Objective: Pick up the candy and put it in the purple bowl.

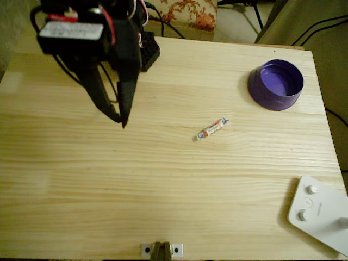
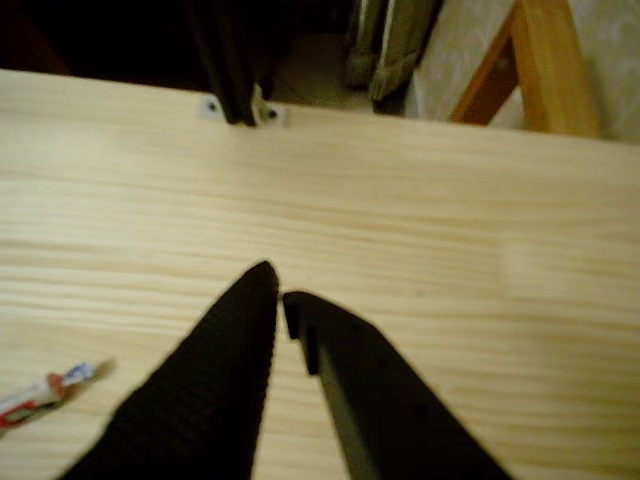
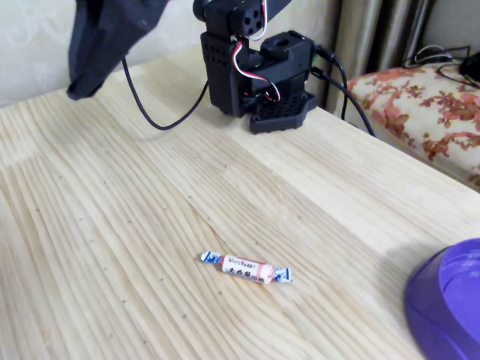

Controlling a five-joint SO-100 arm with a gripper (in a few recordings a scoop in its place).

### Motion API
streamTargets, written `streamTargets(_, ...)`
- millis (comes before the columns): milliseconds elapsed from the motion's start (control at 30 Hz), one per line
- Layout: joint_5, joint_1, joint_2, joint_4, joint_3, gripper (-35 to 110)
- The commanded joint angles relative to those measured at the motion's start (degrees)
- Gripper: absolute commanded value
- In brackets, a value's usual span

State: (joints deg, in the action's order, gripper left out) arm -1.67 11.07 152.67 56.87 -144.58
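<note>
**Candy not yet taken, gripper empty and almost closed**

Candy (image 1: 212, 129) lying flat on the bare wooden bench (image 1: 163, 185), well apart from the purple bowl (image 1: 275, 84); in the overhead view, down and to the left of the bowl. Not touching anything else. Bowl standing upright and empty near the far right corner of the bench in that view. White device with buttons (image 1: 318, 212) further below the bowl, at the bench edge, not part of the job.

Gripper (image 2: 279, 296) hanging above the bench, fingertips nearly together with only a thin gap, holding nothing. In the overhead view, far to the left of the bowl and also left of the candy; in the wrist view, candy visible at the lower left edge, beside the left finger.

Probably very light and small, with smooth wrapper, so likely to slip or slide away under a careless push. Twisted ends soft and thin, poor for holding. Best place to take hold, as a judgement: the firmer orange-red and white middle, with fingers opened first and set across the short side.
</note>
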Motion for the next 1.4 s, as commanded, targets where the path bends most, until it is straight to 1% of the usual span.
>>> streamTargets(0,8.00,3.43,-6.24,5.36,13.18,0)
streamTargets(100,15.29,7.03,-11.60,12.48,19.07,0)
streamTargets(167,18.02,9.49,-14.59,15.64,21.88,0)
streamTargets(200,21.71,10.63,-15.91,17.40,23.12,0)
streamTargets(267,25.84,12.66,-17.67,19.25,24.79,0)
streamTargets(367,33.57,15.91,-18.46,19.25,24.87,0)
streamTargets(467,38.76,19.51,-19.25,19.07,24.87,0)
streamTargets(533,44.56,22.06,-20.13,18.02,24.26,0)
streamTargets(600,49.83,24.17,-20.92,16.52,23.91,0)
streamTargets(733,57.13,26.28,-22.24,10.02,23.55,0)
streamTargets(800,60.21,27.95,-23.38,8.61,23.55,0)
streamTargets(867,62.58,29.88,-24.52,8.53,23.55,0)
streamTargets(1067,63.54,34.89,-27.60,8.79,23.73,0)
streamTargets(1367,67.24,39.81,-34.10,7.12,23.12,12)
